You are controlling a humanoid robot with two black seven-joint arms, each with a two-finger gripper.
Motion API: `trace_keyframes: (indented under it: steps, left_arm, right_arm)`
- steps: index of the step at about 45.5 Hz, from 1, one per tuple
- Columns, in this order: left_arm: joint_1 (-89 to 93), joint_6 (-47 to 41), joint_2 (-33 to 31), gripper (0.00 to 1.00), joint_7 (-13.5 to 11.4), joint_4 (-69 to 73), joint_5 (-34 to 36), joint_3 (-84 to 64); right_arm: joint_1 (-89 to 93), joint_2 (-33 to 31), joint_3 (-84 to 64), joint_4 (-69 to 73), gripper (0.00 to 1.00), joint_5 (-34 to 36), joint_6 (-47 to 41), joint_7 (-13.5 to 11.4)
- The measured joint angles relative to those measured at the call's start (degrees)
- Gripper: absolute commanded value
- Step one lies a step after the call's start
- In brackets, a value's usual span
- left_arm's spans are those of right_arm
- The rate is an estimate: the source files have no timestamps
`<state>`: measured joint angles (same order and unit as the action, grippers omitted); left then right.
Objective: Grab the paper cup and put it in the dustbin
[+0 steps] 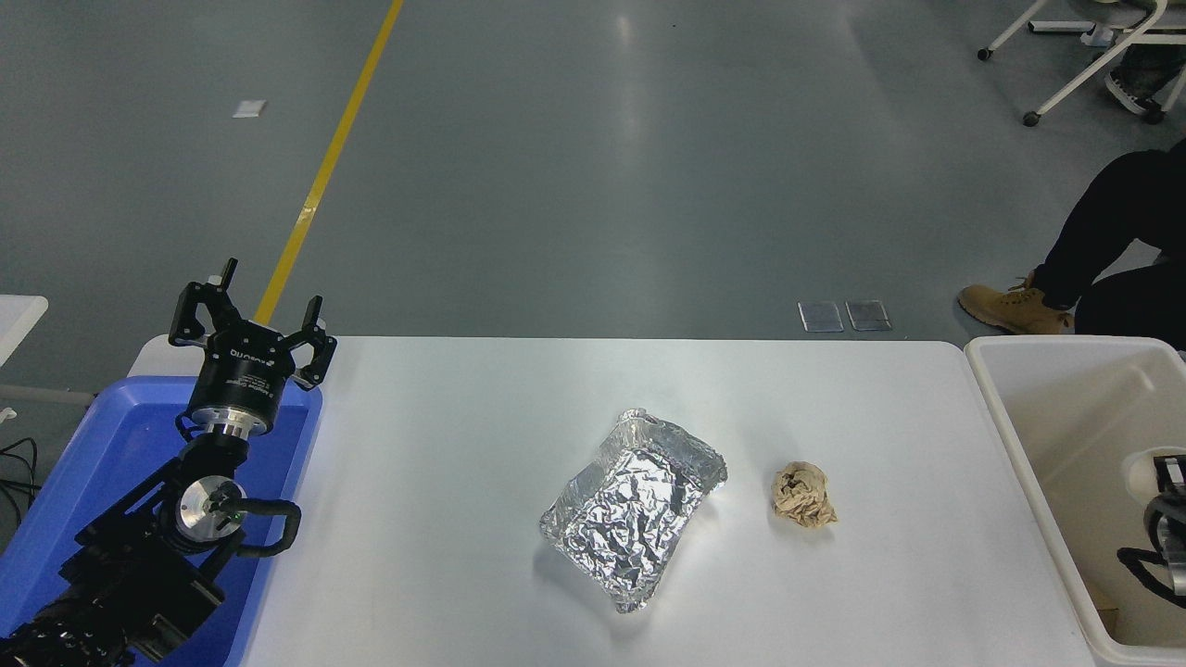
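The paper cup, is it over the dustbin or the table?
Over the dustbin: the paper cup shows at the right claw inside its rim, above the walls.

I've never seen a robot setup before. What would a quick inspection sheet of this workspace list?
Surface: white table, nothing spilled that I can see.
Job's things: paper cup at the tip of the right gripper, over the inside of the dustbin.
Clutter: foil tray and crumpled paper ball lie apart on the table; blue bin at the left end.
Grippers: left gripper parked over the blue bin, jaws open; the right one is cut off by the picture edge.
Cables: black cable looped on the left arm.
Surroundings: grey floor, yellow line, a person's boot beyond the dustbin.
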<state>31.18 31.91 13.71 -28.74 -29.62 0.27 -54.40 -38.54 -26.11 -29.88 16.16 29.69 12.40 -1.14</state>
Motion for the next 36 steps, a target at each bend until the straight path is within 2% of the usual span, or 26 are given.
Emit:
trace_keyframes:
  steps: [2,4,7,8,36]
  left_arm:
    - [0.0,0.0,0.0,0.98,0.0,0.0,0.0,0.0]
    - [0.0,0.0,0.0,0.98,0.0,0.0,0.0,0.0]
    - [0.0,0.0,0.0,0.98,0.0,0.0,-0.01,0.0]
    - [0.0,0.0,0.0,0.98,0.0,0.0,0.0,0.0]
    - [-0.02,0.0,0.0,0.98,0.0,0.0,0.0,0.0]
  right_arm:
    - [0.25,0.41,0.07,0.0,0.42,-0.03,0.02,0.0]
    - [0.4,0.69,0.12,0.0,0.69,-0.04,0.11,0.0]
    - [0.62,1.05,0.17,0.0,0.96,-0.05,0.63,0.0]
    - [0.68,1.14,0.19,0.0,1.0,-0.05,0.9,0.0]
    - [-2.63,1.52,-0.07,0.82,1.0,-0.15,4.93,0.09]
